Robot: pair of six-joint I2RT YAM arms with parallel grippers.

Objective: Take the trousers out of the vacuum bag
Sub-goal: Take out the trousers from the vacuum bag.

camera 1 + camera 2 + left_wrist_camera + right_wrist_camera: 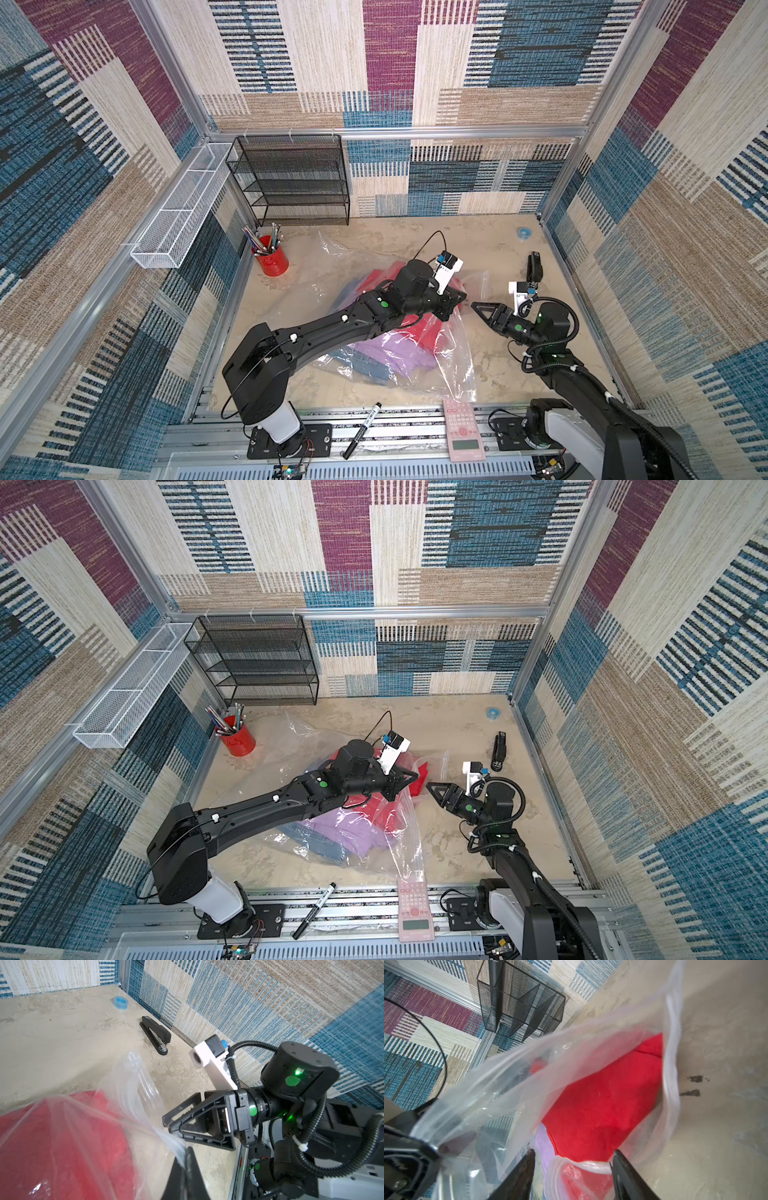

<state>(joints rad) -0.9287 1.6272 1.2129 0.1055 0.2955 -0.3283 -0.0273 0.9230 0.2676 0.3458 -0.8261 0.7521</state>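
Observation:
The clear vacuum bag lies crumpled mid-table, its mouth facing right. Inside it are the trousers: red, lilac and denim. My left gripper hovers over the bag, shut on the upper edge of the mouth and holding it up; the wrist view shows clear film pinched between its tips. Just right of the mouth, my right gripper is open and points in. In its wrist view the red trousers and a lilac strip lie ahead of the spread gripper.
A black stapler and a blue tape roll lie at the right rear. At the back left are a red pen cup, a black mesh shelf and a white wire basket. A marker and a pink calculator rest on the front rail.

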